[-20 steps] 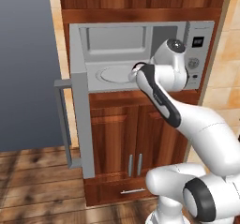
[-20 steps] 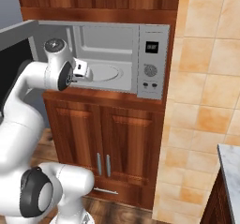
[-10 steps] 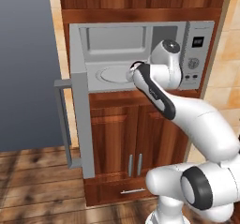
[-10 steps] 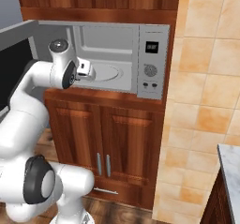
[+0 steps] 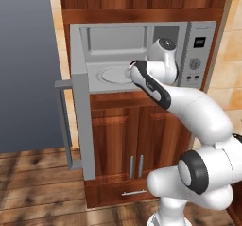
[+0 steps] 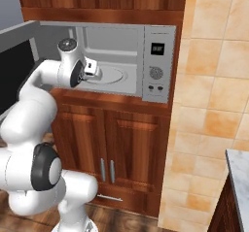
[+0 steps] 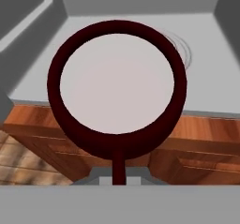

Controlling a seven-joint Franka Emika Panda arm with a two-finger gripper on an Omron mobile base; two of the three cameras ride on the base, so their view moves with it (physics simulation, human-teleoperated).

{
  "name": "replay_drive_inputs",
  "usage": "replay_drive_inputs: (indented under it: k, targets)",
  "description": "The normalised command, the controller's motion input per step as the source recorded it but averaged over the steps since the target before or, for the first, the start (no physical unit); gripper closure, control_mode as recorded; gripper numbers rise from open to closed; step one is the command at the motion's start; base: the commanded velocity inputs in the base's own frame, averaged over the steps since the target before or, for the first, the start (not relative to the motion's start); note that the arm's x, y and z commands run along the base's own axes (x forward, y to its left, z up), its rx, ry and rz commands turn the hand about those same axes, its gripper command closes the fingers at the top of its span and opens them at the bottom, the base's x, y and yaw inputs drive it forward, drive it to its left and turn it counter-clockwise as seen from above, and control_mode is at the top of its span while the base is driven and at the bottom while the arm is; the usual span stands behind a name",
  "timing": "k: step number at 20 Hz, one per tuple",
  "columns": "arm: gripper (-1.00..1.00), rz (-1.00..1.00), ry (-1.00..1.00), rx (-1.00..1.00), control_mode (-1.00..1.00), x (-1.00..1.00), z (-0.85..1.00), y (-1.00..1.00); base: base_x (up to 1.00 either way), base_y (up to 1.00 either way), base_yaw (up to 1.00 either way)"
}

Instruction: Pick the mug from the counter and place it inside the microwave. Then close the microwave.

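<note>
Gripper [image 6: 92, 71] sits at the open front of the microwave [image 5: 142, 55], just at the near edge of its cavity. In the hand view the mug [image 7: 117, 92] sits directly before the camera, mouth toward it, dark maroon rim around a pale inside, with its handle running down to the bottom edge between the finger positions. The fingertips themselves are hidden behind the mug, so how far apart they stand cannot be told; the mug appears carried off any surface, with the cavity floor beyond and below it. The round turntable [image 5: 113, 74] lies further in, bare. The microwave door [image 5: 80, 111] stands swung wide to the left, its bar handle [image 5: 64, 126] facing out. The control panel [image 6: 156, 63] on the right carries a dark display, a dial and two small buttons; no writing on it is legible. Wooden cabinets [image 6: 121, 148] stand below
</note>
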Motion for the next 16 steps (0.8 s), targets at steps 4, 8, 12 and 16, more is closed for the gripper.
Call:
replay_drive_inputs:
  k: [4, 8, 12, 16]
  targets:
    - [1.0, 0.0, 0.05, 0.0, -1.0, 0.47, 0.0, 0.0, 0.0, 0.0, 0.0]
    - [1.0, 0.0, 0.03, 0.0, -1.0, 0.41, -0.01, 0.0, 0.0, 0.0, 0.0]
    - [1.0, 0.0, 0.0, 0.0, -1.0, 0.22, -0.12, 0.01, 0.0, 0.0, 0.0]
    - [1.0, 0.0, 0.0, -0.01, -1.0, 0.14, -0.15, 0.03, 0.0, 0.0, 0.0]
